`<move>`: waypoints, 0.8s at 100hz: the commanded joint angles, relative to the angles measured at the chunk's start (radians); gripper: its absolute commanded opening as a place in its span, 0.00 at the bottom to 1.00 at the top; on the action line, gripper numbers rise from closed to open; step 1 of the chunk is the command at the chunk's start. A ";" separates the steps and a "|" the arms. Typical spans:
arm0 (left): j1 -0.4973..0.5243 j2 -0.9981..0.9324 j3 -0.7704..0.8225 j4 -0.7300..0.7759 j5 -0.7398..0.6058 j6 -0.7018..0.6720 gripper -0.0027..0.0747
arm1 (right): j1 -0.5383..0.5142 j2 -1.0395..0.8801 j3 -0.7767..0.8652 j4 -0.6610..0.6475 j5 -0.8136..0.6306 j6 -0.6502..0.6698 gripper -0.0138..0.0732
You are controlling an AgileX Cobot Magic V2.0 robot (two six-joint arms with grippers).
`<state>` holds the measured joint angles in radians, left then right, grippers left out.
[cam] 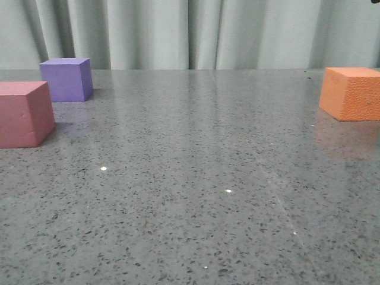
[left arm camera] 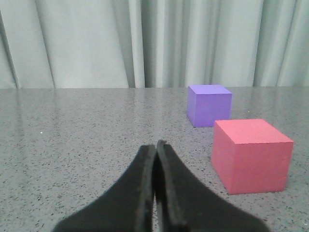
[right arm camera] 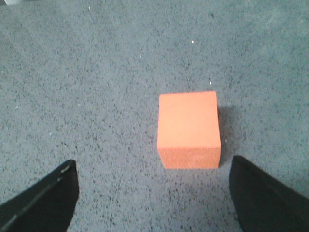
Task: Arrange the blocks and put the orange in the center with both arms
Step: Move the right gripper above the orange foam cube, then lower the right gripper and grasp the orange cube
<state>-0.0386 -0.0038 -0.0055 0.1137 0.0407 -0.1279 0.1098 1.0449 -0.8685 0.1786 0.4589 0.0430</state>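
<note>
Speckled grey stone table under everything. My right gripper: jaws spread wide, pebbled orange cube ahead between them, probably untouched. My left gripper: jaws pressed together, empty; smooth pinkish-red cube beside them, purple cube beyond.

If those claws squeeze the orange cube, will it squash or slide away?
The orange cube looks like pebbly foam, so it probably gives slightly and grips well. Its flat base on the speckled table suggests it will slide rather than roll. It is likely light.
</note>
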 commanded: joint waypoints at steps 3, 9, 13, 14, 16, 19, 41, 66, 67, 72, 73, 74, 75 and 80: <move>0.001 -0.033 0.056 -0.002 -0.080 -0.006 0.01 | -0.007 0.041 -0.105 -0.013 -0.032 -0.008 0.89; 0.001 -0.033 0.056 -0.002 -0.080 -0.006 0.01 | -0.007 0.086 -0.161 -0.042 0.007 -0.008 0.89; 0.001 -0.033 0.056 -0.002 -0.080 -0.006 0.01 | -0.007 0.120 -0.191 -0.068 0.019 -0.008 0.89; 0.001 -0.033 0.056 -0.002 -0.080 -0.006 0.01 | -0.007 0.126 -0.203 -0.072 0.023 -0.008 0.89; 0.001 -0.033 0.056 -0.002 -0.080 -0.006 0.01 | -0.007 0.143 -0.220 -0.084 0.030 -0.008 0.89; 0.001 -0.033 0.056 -0.002 -0.080 -0.006 0.01 | -0.007 0.166 -0.242 -0.095 0.039 -0.008 0.89; 0.001 -0.033 0.056 -0.002 -0.080 -0.006 0.01 | -0.007 0.306 -0.349 -0.107 0.111 -0.008 0.89; 0.001 -0.033 0.056 -0.002 -0.080 -0.006 0.01 | -0.007 0.417 -0.356 -0.149 0.105 -0.008 0.89; 0.001 -0.033 0.056 -0.002 -0.080 -0.006 0.01 | -0.007 0.420 -0.356 -0.149 0.105 -0.008 0.89; 0.001 -0.033 0.056 -0.002 -0.080 -0.006 0.01 | -0.007 0.439 -0.356 -0.151 0.104 -0.008 0.89; 0.001 -0.033 0.056 -0.002 -0.080 -0.006 0.01 | -0.007 0.444 -0.356 -0.151 0.103 -0.008 0.89; 0.001 -0.033 0.056 -0.002 -0.080 -0.006 0.01 | -0.007 0.445 -0.356 -0.153 0.103 -0.008 0.89; 0.001 -0.033 0.056 -0.002 -0.080 -0.006 0.01 | -0.007 0.450 -0.356 -0.155 0.103 -0.008 0.89; 0.001 -0.033 0.056 -0.002 -0.080 -0.006 0.01 | -0.008 0.467 -0.356 -0.159 0.102 -0.008 0.89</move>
<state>-0.0386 -0.0038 -0.0055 0.1137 0.0407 -0.1279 0.1098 1.5223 -1.1906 0.0403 0.6107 0.0430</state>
